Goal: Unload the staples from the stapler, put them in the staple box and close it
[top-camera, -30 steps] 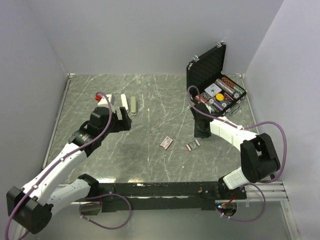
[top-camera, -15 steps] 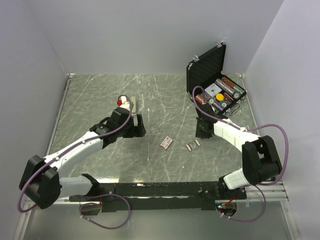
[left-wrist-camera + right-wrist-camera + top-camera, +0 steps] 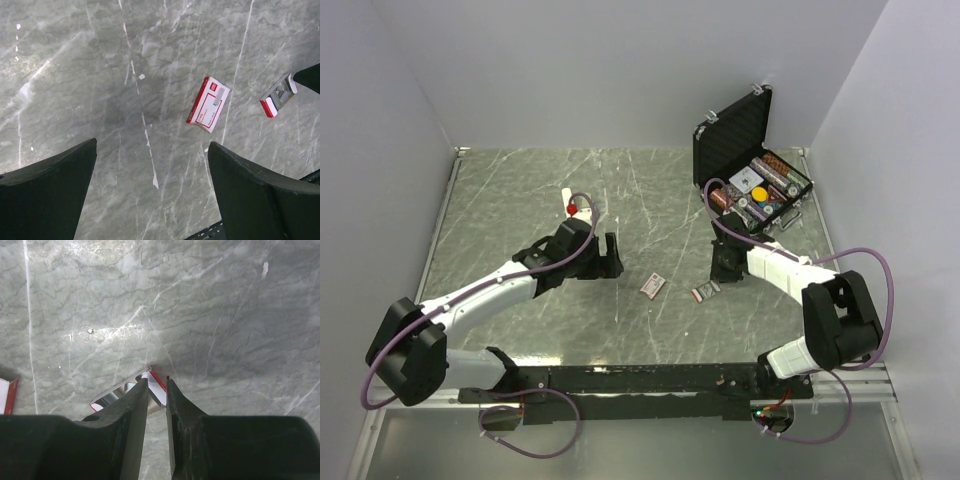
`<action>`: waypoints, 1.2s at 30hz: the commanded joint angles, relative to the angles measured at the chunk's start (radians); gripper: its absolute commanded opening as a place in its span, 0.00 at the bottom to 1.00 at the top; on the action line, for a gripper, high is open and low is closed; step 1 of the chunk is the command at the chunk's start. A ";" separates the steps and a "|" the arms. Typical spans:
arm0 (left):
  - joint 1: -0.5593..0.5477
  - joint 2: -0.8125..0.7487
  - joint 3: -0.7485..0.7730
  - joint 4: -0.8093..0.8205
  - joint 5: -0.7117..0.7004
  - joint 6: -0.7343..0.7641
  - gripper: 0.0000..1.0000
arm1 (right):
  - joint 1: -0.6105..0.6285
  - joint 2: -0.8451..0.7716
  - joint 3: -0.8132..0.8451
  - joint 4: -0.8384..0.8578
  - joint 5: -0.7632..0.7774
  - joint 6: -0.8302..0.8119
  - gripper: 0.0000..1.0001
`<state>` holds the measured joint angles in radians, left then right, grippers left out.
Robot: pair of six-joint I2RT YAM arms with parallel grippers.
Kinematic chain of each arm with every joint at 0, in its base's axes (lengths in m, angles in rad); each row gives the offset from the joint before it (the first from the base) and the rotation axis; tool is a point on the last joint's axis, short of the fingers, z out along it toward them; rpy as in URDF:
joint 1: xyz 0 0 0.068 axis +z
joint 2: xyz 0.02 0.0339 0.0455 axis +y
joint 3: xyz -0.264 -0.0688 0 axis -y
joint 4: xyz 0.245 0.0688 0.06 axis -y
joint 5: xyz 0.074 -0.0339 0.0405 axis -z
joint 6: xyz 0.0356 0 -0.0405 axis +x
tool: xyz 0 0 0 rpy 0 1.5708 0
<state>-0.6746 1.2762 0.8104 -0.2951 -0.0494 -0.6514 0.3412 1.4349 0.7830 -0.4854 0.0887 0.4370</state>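
I am looking down on a grey-green, marble-patterned surface [image 3: 650,200] crossed by pale white veins and fine scratches. Plain, matte white walls close it in on three sides: a back wall [image 3: 620,70], a left wall [image 3: 370,150] and a right wall [image 3: 905,150]. A thin silver metal strip [image 3: 438,235] runs along the left edge of the surface, where it meets the left wall. A long black mounting rail [image 3: 640,378] lies across the near edge, with a pale grey panel [image 3: 660,450] below it. The light is soft and even. In my wrist views the surface shows glossy bright patches [image 3: 115,335] and one diffuse dark shadow [image 3: 117,107].
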 commanded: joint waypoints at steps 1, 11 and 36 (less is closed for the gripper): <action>-0.016 0.008 0.044 0.039 0.003 -0.021 0.97 | -0.010 -0.010 -0.010 0.030 0.000 0.012 0.29; -0.023 0.014 0.038 0.048 -0.001 -0.021 0.97 | -0.011 0.018 -0.010 0.027 -0.012 0.020 0.27; -0.028 0.041 0.032 0.067 0.005 -0.016 0.97 | -0.013 0.041 -0.027 0.033 -0.066 0.039 0.13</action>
<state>-0.6952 1.3029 0.8158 -0.2661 -0.0498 -0.6590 0.3374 1.4750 0.7696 -0.4644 0.0433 0.4595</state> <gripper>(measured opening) 0.969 0.131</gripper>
